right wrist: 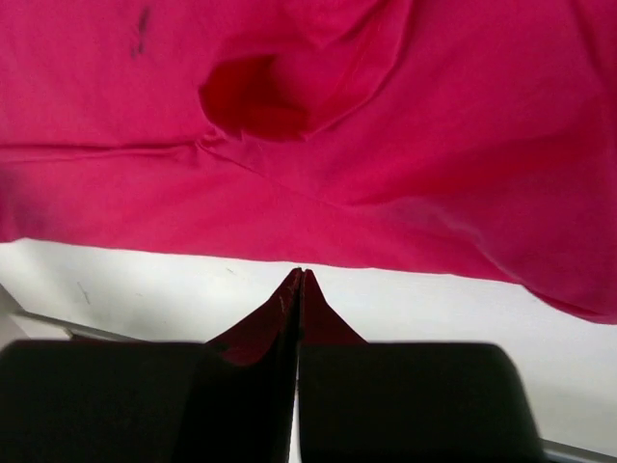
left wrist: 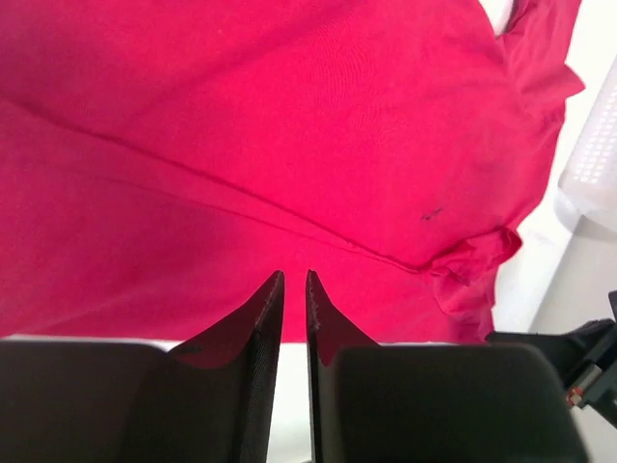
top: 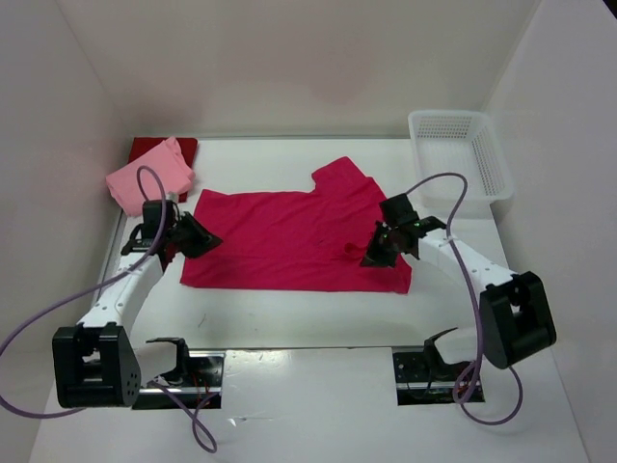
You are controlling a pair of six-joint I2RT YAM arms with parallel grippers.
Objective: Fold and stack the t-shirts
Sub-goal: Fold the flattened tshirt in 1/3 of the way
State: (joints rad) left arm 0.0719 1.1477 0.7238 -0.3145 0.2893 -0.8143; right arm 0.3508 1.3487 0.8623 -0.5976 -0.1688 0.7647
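Where walls (top: 289, 68) meet, the table (top: 308, 323) (white) bears a t-shirt (top: 289, 241)

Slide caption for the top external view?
Magenta t-shirt spread, left claw at its edge, right claw over its right side; pink shirt atop dark red shirt.

White table (top: 318, 318), plain white walls (top: 289, 58)
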